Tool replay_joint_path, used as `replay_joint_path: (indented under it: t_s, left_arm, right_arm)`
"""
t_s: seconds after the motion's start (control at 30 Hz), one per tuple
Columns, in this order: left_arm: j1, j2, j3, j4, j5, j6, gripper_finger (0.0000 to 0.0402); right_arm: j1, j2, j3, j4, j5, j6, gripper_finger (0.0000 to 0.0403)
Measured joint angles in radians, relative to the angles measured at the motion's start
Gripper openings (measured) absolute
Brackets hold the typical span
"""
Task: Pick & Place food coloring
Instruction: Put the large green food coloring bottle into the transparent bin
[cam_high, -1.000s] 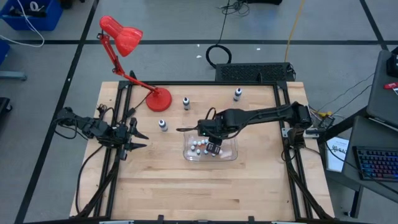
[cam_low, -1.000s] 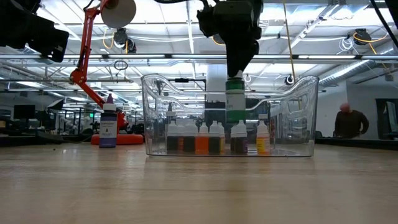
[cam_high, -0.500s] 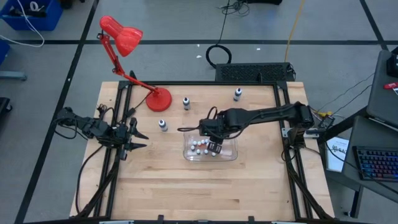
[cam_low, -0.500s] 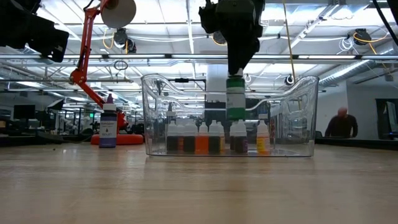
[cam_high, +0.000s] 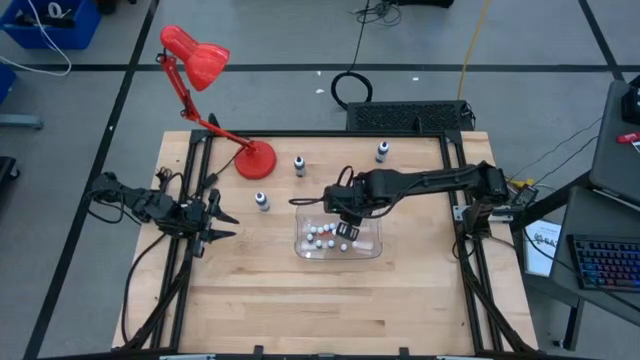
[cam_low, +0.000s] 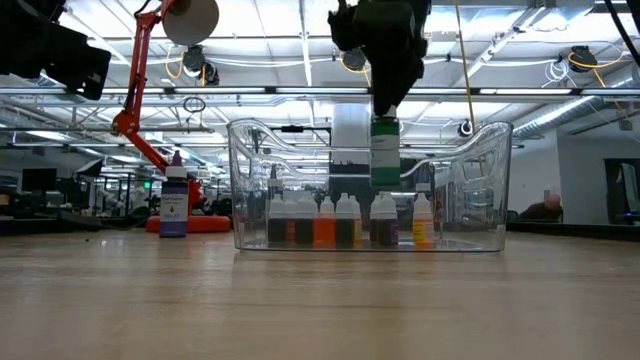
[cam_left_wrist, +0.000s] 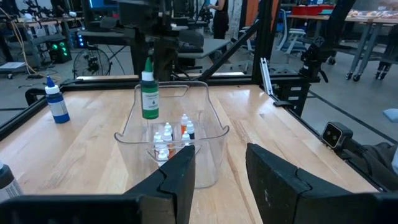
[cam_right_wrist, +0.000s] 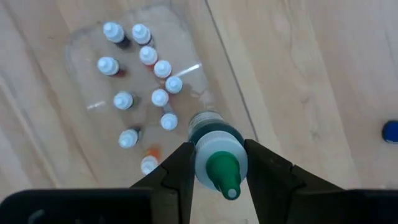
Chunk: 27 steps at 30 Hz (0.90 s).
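Above the clear bin (cam_high: 338, 243) mid-surface, right gripper (cam_low: 384, 118) fingers clamp an upright green-capped bottle (cam_low: 384, 155) directly over the bin's bottles; left gripper (cam_high: 222, 222) waits part-open, empty.

A pale wooden table (cam_high: 300, 300) framed by black rails stands on a grey floor (cam_high: 90, 110) crossed by dark tape lines. A red desk lamp (cam_high: 195, 55) rises from the table's far left corner. Past the far edge lie a black perforated tray (cam_high: 408, 116) and a coiled black cable (cam_high: 350, 88). A blue bin (cam_high: 50, 22) sits at the far left; a keyboard (cam_high: 605, 262) is on the right. The low view shows an open hall with ceiling pipes and bright strip lights (cam_low: 280, 62), and a person (cam_low: 545, 210) far to the right.
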Motion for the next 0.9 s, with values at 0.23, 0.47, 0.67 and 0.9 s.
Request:
replay_joint_path:
  t_s: [0.23, 0.47, 0.67, 0.9]
  left_arm:
    - [0.0, 0.0, 0.0, 0.0, 0.0, 0.0, 0.0145]
    - [0.0, 0.0, 0.0, 0.0, 0.0, 0.0, 0.0145]
    - [0.0, 0.0, 0.0, 0.0, 0.0, 0.0, 0.0145]
    - [0.0, 0.0, 0.0, 0.0, 0.0, 0.0, 0.0145]
  right_arm:
    - [-0.017, 0.0, -0.096, 0.042, -0.008, -0.004, 0.0108]
    - [-0.032, 0.0, -0.196, 0.148, -0.095, -0.011, 0.0108]
    - [-0.032, -0.001, -0.232, 0.185, -0.106, -0.006, 0.0108]
    - [-0.032, -0.002, -0.235, 0.195, -0.106, 0.004, 0.0108]
